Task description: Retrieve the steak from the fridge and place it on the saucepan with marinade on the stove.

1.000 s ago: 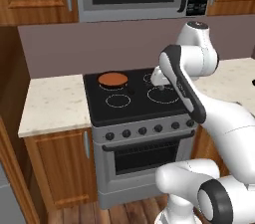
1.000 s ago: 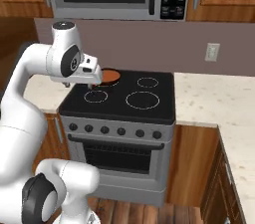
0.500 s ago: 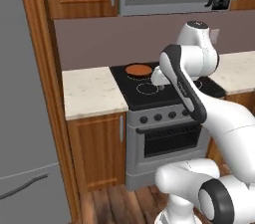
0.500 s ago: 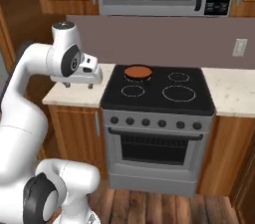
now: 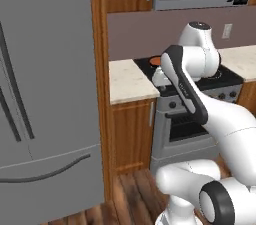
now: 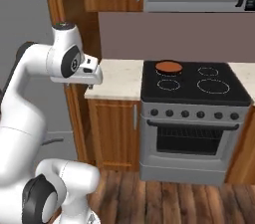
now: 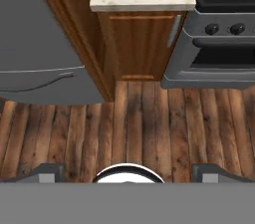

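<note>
Claw (image 6: 90,85) (its opening hard to make out) hangs near the fridge (image 5: 45,94).

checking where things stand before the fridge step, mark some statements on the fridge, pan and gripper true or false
1. The fridge doors are shut. True.
2. The saucepan with marinade sits on the front right burner. False: it is on the back left burner of the stove.
3. The gripper holds the steak. False: nothing lies between its fingertips, and it looks down at the wood floor.
4. A pale stone counter lies between fridge and stove. True.
</note>
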Available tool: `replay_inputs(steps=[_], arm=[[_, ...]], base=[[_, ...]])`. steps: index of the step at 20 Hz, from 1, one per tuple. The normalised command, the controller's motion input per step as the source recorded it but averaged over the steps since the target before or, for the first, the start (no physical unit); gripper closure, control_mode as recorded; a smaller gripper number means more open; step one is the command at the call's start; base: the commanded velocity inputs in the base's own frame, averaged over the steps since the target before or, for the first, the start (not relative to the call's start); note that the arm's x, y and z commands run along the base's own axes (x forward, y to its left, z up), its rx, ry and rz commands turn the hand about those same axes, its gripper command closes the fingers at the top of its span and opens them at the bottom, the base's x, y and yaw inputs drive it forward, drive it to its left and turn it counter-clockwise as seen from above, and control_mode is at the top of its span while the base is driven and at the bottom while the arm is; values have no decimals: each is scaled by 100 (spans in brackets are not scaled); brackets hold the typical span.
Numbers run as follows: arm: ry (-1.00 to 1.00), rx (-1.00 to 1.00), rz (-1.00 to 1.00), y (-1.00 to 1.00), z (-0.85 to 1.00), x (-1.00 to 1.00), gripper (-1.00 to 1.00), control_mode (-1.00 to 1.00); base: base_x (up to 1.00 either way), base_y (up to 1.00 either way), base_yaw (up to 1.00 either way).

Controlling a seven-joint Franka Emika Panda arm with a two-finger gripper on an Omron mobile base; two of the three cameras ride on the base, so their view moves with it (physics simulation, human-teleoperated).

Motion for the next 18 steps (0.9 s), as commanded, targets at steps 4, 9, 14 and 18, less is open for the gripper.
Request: replay_inputs(steps=[4, 9, 14, 18], arm=[[0, 0, 0, 0, 0, 0, -100, 100], [0, 0, 0, 0, 0, 0, -100, 100], [0, 0, 0, 0, 0, 0, -100, 100], [0, 0, 0, 0, 0, 0, -100, 100]], base=[[-21, 100, 0], [-10, 99, 0], [-11, 94, 0], [0, 67, 11]])
